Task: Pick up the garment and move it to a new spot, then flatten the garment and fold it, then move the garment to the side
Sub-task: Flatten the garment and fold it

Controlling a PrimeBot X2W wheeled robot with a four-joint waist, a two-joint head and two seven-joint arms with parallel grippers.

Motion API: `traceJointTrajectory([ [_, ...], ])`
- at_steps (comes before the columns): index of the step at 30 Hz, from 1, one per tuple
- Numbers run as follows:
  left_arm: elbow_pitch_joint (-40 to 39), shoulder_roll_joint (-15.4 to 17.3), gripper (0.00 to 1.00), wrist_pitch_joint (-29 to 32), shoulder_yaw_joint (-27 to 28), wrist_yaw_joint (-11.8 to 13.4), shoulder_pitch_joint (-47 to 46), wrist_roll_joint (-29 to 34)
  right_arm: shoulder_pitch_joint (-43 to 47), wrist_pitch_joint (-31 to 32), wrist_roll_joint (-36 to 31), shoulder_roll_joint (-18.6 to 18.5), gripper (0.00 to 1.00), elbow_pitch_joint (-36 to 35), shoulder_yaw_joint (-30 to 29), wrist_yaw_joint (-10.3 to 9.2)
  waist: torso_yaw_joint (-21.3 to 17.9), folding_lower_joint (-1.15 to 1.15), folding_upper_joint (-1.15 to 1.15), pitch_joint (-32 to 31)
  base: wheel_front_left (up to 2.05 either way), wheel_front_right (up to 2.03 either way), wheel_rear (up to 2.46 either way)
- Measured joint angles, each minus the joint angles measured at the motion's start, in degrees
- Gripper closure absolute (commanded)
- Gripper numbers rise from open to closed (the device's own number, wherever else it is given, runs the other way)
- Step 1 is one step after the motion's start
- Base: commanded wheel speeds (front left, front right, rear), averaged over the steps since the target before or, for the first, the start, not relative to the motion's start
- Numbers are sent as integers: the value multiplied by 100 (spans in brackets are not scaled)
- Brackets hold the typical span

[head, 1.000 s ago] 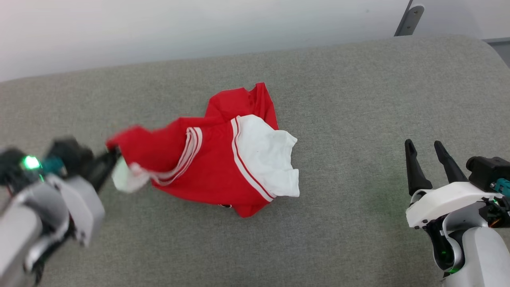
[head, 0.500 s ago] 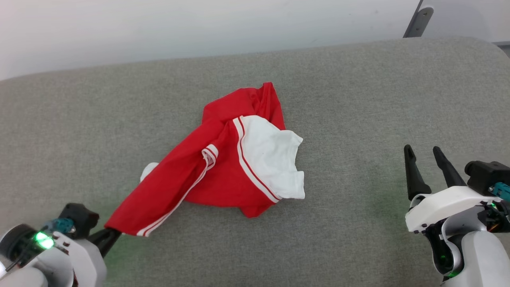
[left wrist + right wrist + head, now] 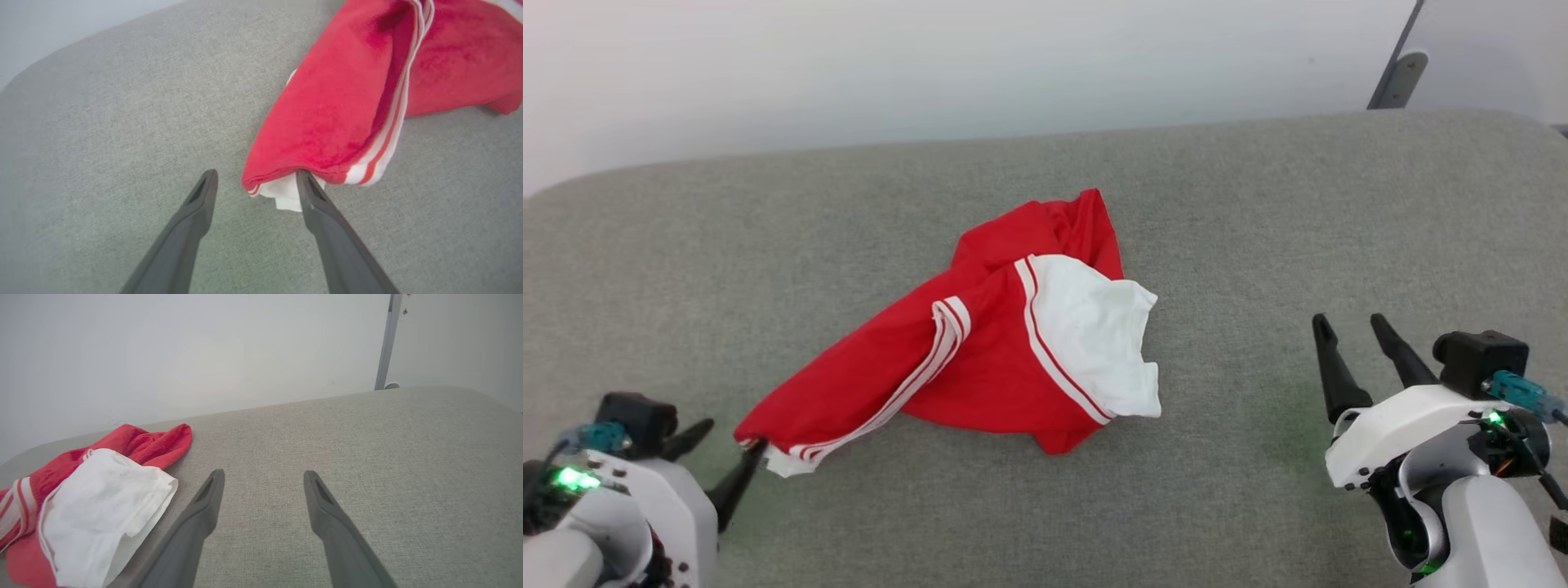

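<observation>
The garment (image 3: 1005, 359) lies crumpled on the grey fabric surface (image 3: 1258, 212), red with a white sleeve on top and striped trim. One red corner stretches toward the lower left. My left gripper (image 3: 727, 437) is open there, and the corner's tip rests against one finger. In the left wrist view the garment (image 3: 335, 114) ends between the spread fingers of the left gripper (image 3: 256, 179), touching the right finger. My right gripper (image 3: 1349, 322) stands open over bare fabric, to the right of the garment. The right wrist view shows the right gripper (image 3: 264, 473) holding nothing, with the garment (image 3: 102, 498) at the left.
A pale wall (image 3: 931, 65) runs behind the surface's far edge. A grey metal post (image 3: 1396, 77) stands at the back right. The surface's corners are rounded at the far left and far right.
My left gripper pulled the garment's corner toward the lower left, then opened and let it go. The head view has shifted slightly. The right gripper stayed open.
</observation>
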Motion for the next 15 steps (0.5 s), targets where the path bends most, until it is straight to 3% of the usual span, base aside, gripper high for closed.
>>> traceJointTrajectory([
  [6, -263, 37, 0, -361, 258, 397, 70, -86, 21, 210, 156, -49, 0, 59, 192, 0, 149, 0, 0, -158, 0, 0, 0],
  [15, -992, 78, 0, -1230, 817, 1416, 676, -230, -233, 472, 358, -226, 0, 527, 580, 0, 550, 0, 0, -293, 0, 0, 0],
])
